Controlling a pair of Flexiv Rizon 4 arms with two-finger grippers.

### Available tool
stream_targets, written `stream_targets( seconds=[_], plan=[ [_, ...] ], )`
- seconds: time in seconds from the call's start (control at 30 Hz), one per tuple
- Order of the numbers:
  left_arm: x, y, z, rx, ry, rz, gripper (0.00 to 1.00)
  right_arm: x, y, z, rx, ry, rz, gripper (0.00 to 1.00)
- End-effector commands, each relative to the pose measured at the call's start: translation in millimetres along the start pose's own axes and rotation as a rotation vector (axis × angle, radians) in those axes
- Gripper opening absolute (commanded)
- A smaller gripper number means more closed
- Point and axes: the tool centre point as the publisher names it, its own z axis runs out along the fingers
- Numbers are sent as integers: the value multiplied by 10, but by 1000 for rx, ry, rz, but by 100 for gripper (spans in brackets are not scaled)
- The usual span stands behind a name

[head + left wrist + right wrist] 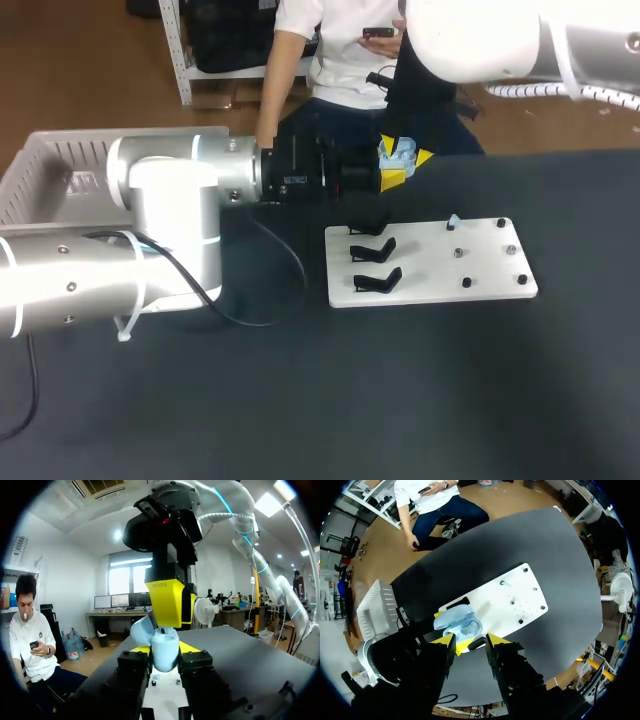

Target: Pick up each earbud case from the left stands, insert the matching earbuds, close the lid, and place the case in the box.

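Note:
A light-blue earbud case [165, 652] with its lid [142, 630] swung open sits between the yellow tips of my left gripper [165, 656], which is shut on it above the table's far edge. In the head view the case [400, 156] shows just behind the white board. My right gripper [470, 641] hangs directly over the open case [457, 622], fingers apart and nothing between them. One of its yellow fingers [167, 602] reaches down to the case's mouth. A small blue earbud [453, 222] sits on the board.
The white board [480, 278] carries three black stands [375, 265] on its left and several small pegs on its right. A white basket [45, 165] stands at the far left, partly behind my left arm.

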Motion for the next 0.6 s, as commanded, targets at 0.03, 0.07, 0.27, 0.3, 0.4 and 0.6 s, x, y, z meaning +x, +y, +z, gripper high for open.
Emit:
stream_targets(
  seconds=[0.03,0.07,0.27,0.3,0.4,0.6],
  plan=[
    [14,-10,-1,-4,-6,5,0,155,-200,-103,-75,-37,-93,47],
    [14,-10,-1,-4,-6,5,0,167,-232,-123,-86,-41,-123,73],
    [14,-10,-1,-4,-6,5,0,260,-428,-188,-114,-141,-319,100],
    [14,-10,-1,-4,-6,5,0,271,-452,-189,-111,-159,-332,100],
    [14,-10,-1,-4,-6,5,0,318,-521,-191,-106,-204,-397,100],
    [14,-10,-1,-4,-6,5,0,393,-613,-140,-19,-342,-491,100]
  ],
)
